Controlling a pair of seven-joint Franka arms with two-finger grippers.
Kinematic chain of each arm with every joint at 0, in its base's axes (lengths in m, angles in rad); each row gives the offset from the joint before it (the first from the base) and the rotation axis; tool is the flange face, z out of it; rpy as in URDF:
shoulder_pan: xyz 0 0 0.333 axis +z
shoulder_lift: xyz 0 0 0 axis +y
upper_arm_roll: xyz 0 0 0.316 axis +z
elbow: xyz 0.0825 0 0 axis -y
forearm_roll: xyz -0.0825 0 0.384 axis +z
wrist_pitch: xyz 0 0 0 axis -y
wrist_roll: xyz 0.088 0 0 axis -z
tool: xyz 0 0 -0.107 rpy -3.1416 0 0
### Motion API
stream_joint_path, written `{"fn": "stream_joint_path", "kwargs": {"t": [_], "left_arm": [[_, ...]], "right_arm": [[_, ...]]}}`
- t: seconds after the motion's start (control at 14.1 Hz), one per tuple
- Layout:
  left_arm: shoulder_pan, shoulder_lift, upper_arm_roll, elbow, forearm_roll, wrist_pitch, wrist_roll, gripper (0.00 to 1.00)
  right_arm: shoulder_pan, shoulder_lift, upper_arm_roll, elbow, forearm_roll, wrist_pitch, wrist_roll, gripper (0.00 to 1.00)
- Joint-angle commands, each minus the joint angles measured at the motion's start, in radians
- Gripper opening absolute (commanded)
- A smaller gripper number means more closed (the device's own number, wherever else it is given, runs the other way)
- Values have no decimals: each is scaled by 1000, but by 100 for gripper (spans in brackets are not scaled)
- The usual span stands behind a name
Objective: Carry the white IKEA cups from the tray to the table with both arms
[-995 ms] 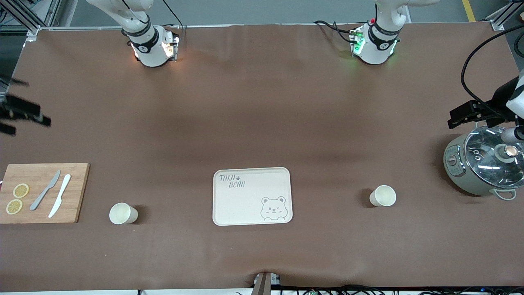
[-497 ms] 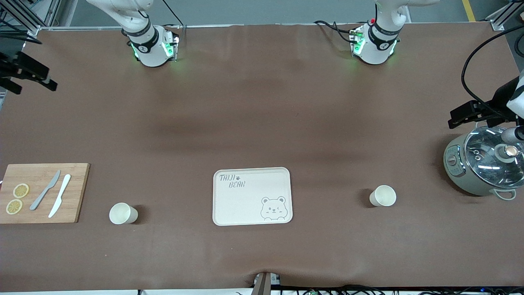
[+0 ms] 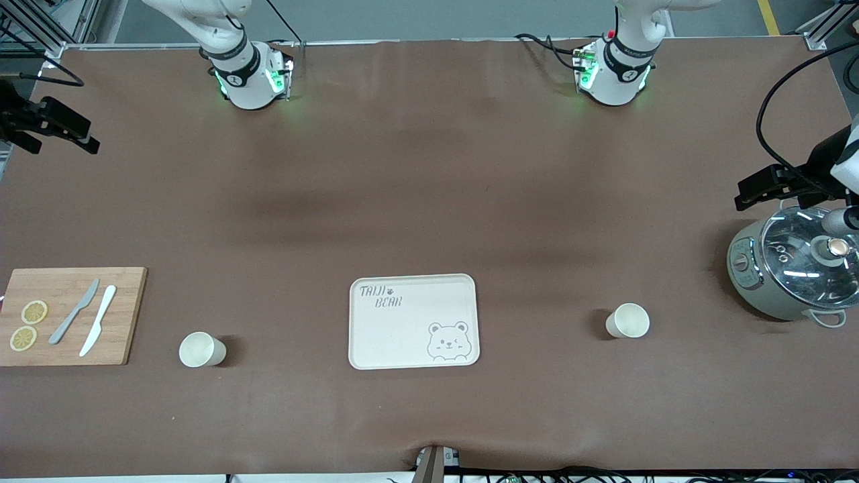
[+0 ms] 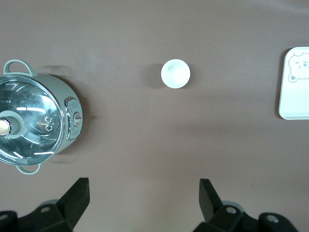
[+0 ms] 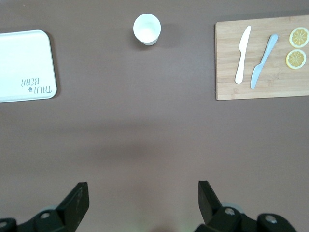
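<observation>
Two white IKEA cups stand upright on the brown table, one on each side of the cream bear tray (image 3: 413,320). One cup (image 3: 201,349) is toward the right arm's end, beside the cutting board; it also shows in the right wrist view (image 5: 147,28). The other cup (image 3: 628,320) is toward the left arm's end and shows in the left wrist view (image 4: 175,73). My right gripper (image 3: 64,131) (image 5: 143,188) hangs open and empty over the table's edge at the right arm's end. My left gripper (image 3: 765,188) (image 4: 143,186) hangs open and empty beside the pot.
A bamboo cutting board (image 3: 70,315) with two knives and two lemon slices lies at the right arm's end. A grey-green pot with a glass lid (image 3: 795,268) stands at the left arm's end. Both arm bases (image 3: 248,74) stand at the table's top edge.
My right gripper has moved along the table's edge toward the robots' bases and is still moving. The right base's light went from orange to green. The left arm and cups have not moved.
</observation>
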Motion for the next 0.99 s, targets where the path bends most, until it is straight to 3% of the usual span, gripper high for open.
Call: {"fn": "stream_joint_path", "kwargs": {"t": [0.0, 0.71, 0.92], "left_arm": [[2, -16, -3, -12, 23, -5, 3, 100], [2, -16, -1, -11, 23, -5, 5, 100], [2, -16, -1, -11, 23, -5, 5, 100]], "right_arm": [[40, -12, 8, 2, -42, -9, 6, 100], [51, -13, 3, 13, -59, -45, 29, 100], [57, -13, 4, 19, -64, -109, 53, 100]]}}
